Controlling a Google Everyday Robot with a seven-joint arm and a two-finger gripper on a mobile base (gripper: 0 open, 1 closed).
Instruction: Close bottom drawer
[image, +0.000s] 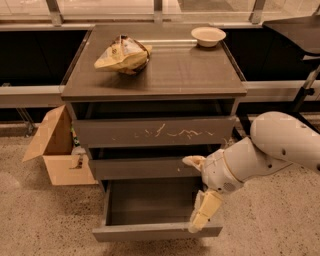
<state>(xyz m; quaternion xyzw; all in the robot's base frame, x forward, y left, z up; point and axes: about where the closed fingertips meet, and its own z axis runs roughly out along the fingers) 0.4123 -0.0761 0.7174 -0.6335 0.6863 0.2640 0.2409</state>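
Camera view: bottom drawer (150, 232) stands pulled out at the cabinet (175, 70) base. My gripper (191, 196) hangs above its right end, fingers spread wide, empty. Front looks rigid and handle-less; I judge a flat push on it best.

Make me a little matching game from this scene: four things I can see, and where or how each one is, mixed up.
Things:
1. bottom drawer
2. bowl
3. cardboard box
4. end effector

Places or states:
A. on the floor, left of the cabinet
B. low in front of the cabinet, at the pulled-out drawer's right side, fingers spread
C. pulled out toward the camera
D. back right of the cabinet top

Pairs: 1-C, 2-D, 3-A, 4-B.
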